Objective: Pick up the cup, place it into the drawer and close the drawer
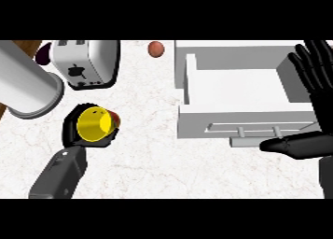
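A yellow cup (93,124) stands upright in my left hand at the left, its mouth facing up at me. My left hand (77,128) is curled round it, black fingers wrapping its rim, with a red object peeking out at the cup's right edge. The white drawer (189,74) stands pulled open at the right, its inside bare, its handle (258,128) toward me. My right hand (319,88) is open beside the drawer's right wall, fingers straight up and thumb stretched left under the drawer front.
A white toaster (86,63) stands at the back left next to a large white cylinder (24,86). A brown egg-shaped object (156,48) lies on the counter between the toaster and the drawer. A dark purple item (42,53) shows behind the toaster.
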You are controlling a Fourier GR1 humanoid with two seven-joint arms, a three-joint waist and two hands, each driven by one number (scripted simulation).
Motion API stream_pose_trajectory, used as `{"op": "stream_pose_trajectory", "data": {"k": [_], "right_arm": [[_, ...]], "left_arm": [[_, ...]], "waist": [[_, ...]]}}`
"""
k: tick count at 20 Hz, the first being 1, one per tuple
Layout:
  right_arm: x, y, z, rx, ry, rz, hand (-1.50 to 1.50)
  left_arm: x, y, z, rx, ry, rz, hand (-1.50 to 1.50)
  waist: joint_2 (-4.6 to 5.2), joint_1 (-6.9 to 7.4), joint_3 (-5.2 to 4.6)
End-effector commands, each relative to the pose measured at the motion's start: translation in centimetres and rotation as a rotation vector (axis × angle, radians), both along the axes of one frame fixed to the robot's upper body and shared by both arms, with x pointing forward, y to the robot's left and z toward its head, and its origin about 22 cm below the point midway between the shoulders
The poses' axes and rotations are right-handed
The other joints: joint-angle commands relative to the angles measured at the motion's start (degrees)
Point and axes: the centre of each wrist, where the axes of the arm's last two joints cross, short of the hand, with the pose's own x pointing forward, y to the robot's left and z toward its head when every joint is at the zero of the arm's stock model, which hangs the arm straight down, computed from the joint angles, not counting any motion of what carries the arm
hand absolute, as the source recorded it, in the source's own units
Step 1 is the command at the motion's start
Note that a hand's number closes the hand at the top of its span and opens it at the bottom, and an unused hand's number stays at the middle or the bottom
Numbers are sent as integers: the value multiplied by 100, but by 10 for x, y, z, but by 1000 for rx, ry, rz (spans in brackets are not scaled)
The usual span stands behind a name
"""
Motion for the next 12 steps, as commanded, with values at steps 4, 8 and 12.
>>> {"op": "stream_pose_trajectory", "data": {"k": [4,8,12], "right_arm": [[-7,-12,1,-19,18,-8,-150],[-3,-16,-9,-4,3,-47,-150],[2,-14,-8,7,8,-44,-150]], "left_arm": [[52,-39,55,-5,-169,-175,150],[84,-80,113,18,-195,-243,150],[99,-122,164,50,-202,-323,150]], "waist": [[-47,62,15],[-76,131,22],[-88,156,21]]}}
